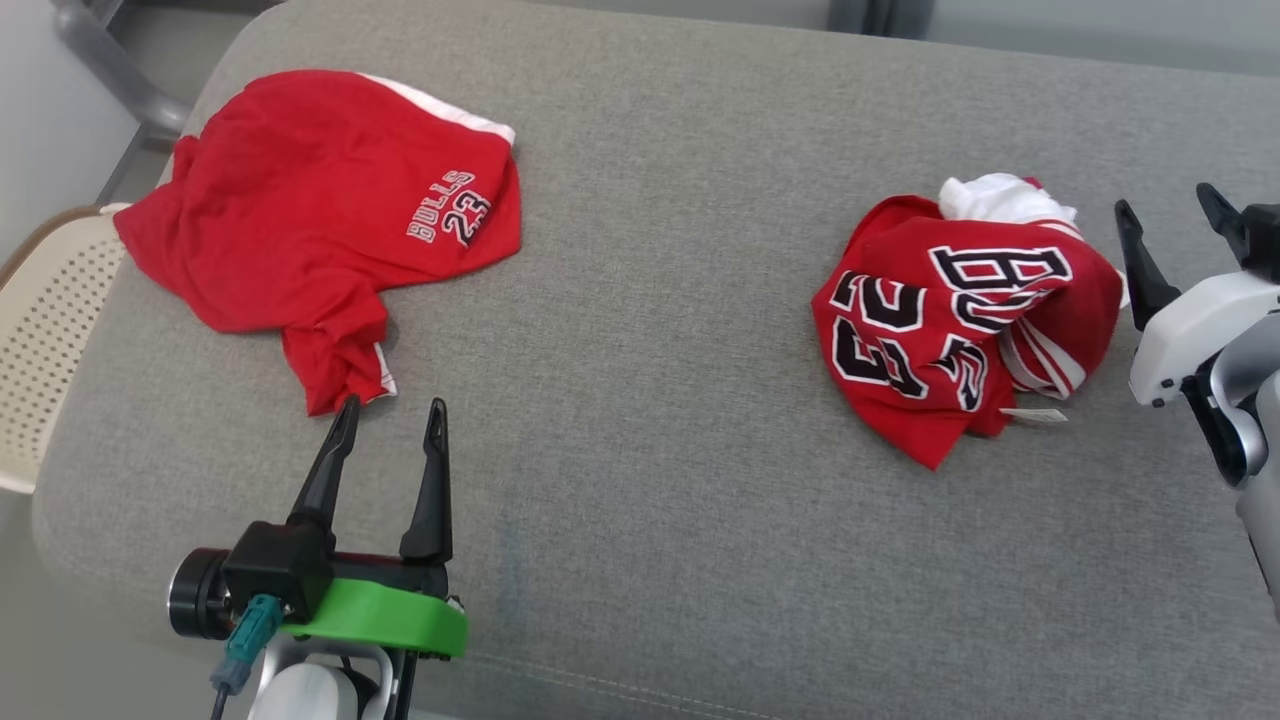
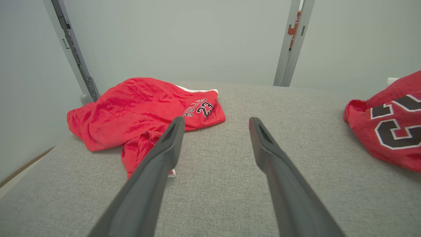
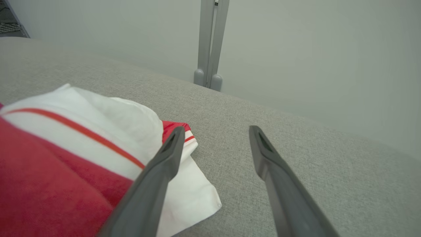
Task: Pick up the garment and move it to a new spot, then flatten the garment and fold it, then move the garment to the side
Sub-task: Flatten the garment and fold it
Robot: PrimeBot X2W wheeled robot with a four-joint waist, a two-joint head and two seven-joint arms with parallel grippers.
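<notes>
Two red garments lie on the grey padded surface [image 1: 660,330]. Red shorts [image 1: 310,210] printed "BULLS 23" are spread loosely at the far left, also seen as the shorts [image 2: 138,112] in the left wrist view. A crumpled red jersey [image 1: 960,320] with white trim and a large 23 is bunched at the right; the jersey [image 3: 49,171] lies close under the right wrist camera. My left gripper [image 1: 392,408] is open, its tips just short of the shorts' near corner. My right gripper [image 1: 1165,200] is open just right of the jersey, holding nothing.
A beige perforated basket [image 1: 50,300] stands off the surface's left edge. Grey metal posts [image 2: 292,46] and a pale wall rise behind the far edge. Bare grey fabric stretches between the two garments and along the near edge.
</notes>
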